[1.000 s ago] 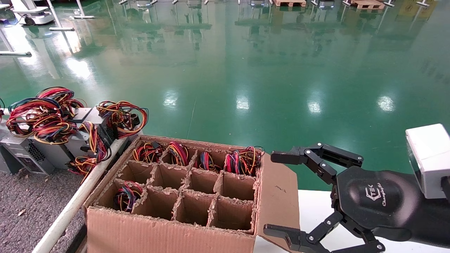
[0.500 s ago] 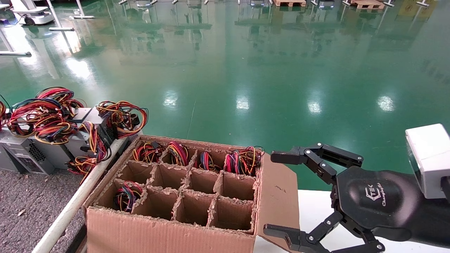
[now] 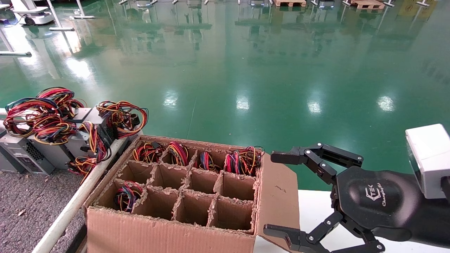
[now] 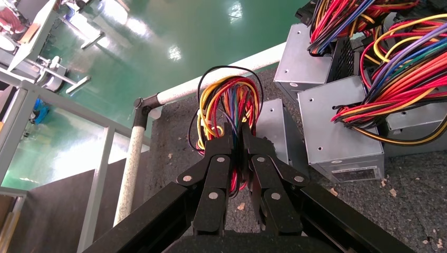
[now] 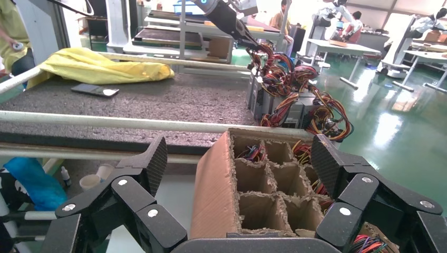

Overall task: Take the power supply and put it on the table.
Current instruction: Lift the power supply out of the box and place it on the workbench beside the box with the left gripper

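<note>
Power supply [image 4: 274,129] sits on the table [image 4: 174,137], its silver box resting on the grey felt next to a bunch of others just like it, and the left gripper [image 4: 238,138] has its jaws pressed together on the looped wire bundle [image 4: 227,105] sticking up from it. That's from the left wrist view; in the head view the left gripper is out of frame. Closest to the robot, the right gripper [image 3: 281,195] hangs with jaws spread wide over the white surface [image 3: 316,207], just beside the open flap of the cardboard box [image 3: 168,232]. Box has divider cells, a few with wire bundles in them, most bare. Further left, more power supplies [image 3: 45,147] are piled on the felt by the white tube edge [image 3: 70,207]. Beyond all that, shiny green floor [image 3: 246,70].
</note>
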Available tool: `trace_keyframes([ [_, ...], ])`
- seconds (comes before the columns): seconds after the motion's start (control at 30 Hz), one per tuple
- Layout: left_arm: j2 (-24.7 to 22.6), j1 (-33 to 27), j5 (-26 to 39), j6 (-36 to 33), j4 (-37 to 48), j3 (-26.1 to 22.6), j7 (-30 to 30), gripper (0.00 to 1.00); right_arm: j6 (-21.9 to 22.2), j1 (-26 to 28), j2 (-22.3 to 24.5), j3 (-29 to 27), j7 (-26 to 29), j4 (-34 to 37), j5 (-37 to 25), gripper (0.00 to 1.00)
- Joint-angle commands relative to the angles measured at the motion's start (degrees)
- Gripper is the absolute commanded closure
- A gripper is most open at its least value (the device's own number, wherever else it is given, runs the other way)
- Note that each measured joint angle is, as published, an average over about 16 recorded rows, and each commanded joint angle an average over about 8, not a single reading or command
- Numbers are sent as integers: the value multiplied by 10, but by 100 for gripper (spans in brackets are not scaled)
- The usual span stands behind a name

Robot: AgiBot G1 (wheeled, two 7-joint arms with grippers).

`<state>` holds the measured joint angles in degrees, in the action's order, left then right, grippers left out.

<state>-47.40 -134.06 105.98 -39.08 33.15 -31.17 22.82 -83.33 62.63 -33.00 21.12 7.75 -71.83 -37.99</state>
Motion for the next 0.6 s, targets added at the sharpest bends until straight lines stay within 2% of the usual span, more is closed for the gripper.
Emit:
trace_keyframes([
  [0.03, 0, 2, -1, 3, -1, 1, 3, 59, 0, 0, 0, 0, 0, 0, 0, 0],
  [0.17, 0, 2, -1, 3, 0, 0, 4, 9, 0, 0, 0, 0, 0, 0, 0, 0],
  [0.2, 0, 3, -1, 2, 0, 0, 4, 1, 0, 0, 0, 0, 0, 0, 0, 0],
  [0.6, 0, 2, -1, 1, -3, 1, 3, 0, 0, 0, 0, 0, 0, 0, 0, 0],
])
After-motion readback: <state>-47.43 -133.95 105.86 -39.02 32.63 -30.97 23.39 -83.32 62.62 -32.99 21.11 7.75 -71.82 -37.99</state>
